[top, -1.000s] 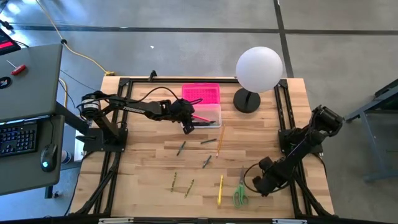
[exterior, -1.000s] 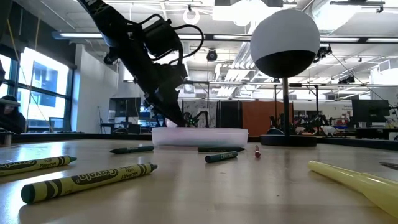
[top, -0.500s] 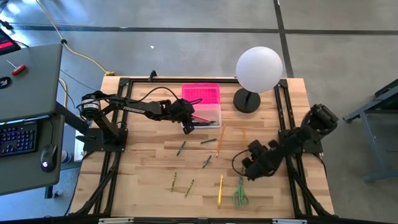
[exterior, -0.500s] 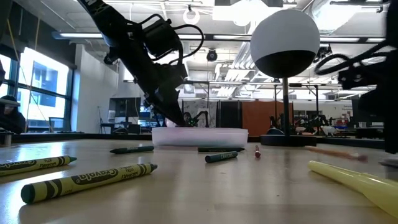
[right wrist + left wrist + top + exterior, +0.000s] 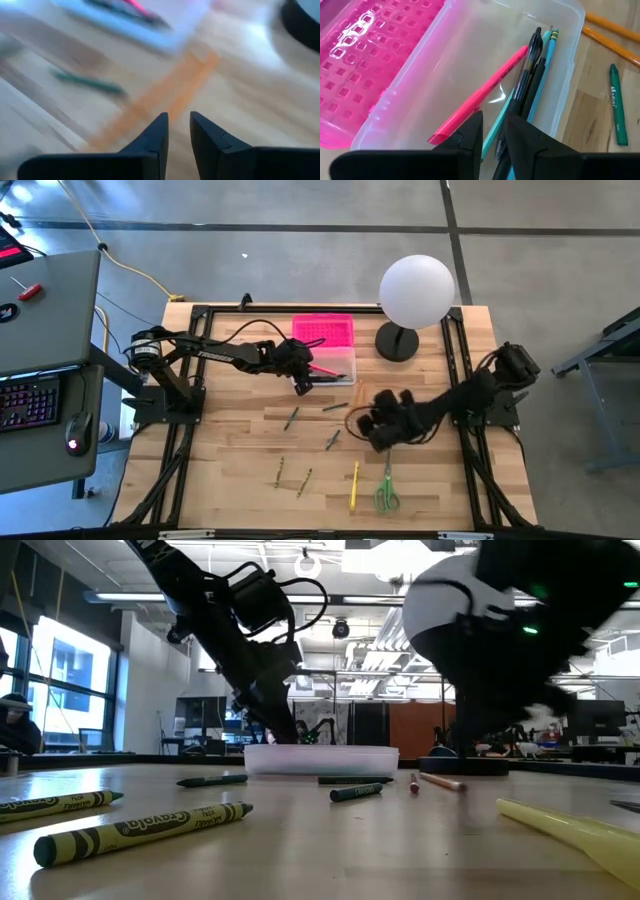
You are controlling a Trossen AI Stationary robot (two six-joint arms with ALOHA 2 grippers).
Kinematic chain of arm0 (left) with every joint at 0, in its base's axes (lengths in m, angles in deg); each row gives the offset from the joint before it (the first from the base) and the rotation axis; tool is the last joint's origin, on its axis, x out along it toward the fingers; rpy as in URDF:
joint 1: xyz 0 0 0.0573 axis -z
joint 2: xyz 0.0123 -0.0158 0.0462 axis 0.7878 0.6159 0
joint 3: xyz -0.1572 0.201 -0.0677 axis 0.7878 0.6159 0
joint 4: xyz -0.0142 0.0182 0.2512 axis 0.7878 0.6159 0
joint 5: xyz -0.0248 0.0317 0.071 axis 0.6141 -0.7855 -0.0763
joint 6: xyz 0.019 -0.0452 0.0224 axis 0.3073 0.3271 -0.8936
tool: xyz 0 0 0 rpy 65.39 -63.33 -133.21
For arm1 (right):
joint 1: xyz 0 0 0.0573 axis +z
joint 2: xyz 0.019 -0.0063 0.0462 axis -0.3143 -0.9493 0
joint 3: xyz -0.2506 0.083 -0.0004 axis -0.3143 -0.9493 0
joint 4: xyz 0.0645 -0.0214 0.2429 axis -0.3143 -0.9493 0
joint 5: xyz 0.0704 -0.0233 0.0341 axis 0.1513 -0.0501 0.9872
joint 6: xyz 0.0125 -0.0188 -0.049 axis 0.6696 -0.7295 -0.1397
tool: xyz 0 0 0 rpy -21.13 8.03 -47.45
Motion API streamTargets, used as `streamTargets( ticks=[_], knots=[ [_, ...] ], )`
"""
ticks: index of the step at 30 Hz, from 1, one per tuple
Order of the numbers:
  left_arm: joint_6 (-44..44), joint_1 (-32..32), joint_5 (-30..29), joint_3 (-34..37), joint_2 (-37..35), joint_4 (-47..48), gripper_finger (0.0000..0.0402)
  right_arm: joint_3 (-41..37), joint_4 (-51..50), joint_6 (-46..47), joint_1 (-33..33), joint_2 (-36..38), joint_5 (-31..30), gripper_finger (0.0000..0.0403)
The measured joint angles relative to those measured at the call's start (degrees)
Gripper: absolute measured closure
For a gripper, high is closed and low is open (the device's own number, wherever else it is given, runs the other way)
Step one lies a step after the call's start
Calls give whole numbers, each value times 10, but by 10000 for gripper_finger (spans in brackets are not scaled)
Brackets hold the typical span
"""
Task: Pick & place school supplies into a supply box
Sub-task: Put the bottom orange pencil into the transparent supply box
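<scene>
Supply box (image 5: 335, 366) sits on the table (image 5: 240, 450) at roughly 12 o'clock from table centre, clear tray toward the middle, pink lid (image 5: 322, 332) folded open behind it. White globe lamp (image 5: 415, 292) stands just at the box's 3 o'clock. Inside the tray, per left wrist view: a pink pen (image 5: 479, 94), two dark pens, a teal pencil and a light blue pencil (image 5: 546, 60), the pink one lying at an angle to the rest.

Left gripper (image 5: 493, 131) hangs over the tray's near edge; fingers slightly apart with a narrow gap, nothing between them.

Right gripper (image 5: 178, 126) is above the table at about 3 o'clock from centre, over two orange pencils (image 5: 353, 406). Fingers a narrow gap apart, holding nothing. View blurred.

Loose on the table: a green crayon (image 5: 336, 407) at 9 o'clock of the orange pencils, more dark crayons (image 5: 291, 418) around centre, two olive crayons (image 5: 292, 474) at 7 o'clock, a yellow marker (image 5: 354, 485) and green-handled scissors (image 5: 386, 492) at 5 to 6 o'clock near the front edge.
</scene>
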Motion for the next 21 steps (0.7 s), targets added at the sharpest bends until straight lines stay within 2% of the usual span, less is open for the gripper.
streamTargets(
  ticks=[4,11,16,21],
  knots=[
    [0,0,0,0,0,0,289,0,90,-107,-41,0,-10,344],
    [0,0,3,0,0,1,289,0,66,-113,-88,0,52,344],
    [0,0,3,0,0,1,289,0,73,-86,-88,0,75,343],
    [0,0,4,0,0,1,289,0,69,-127,-88,0,91,342]
  ],
)
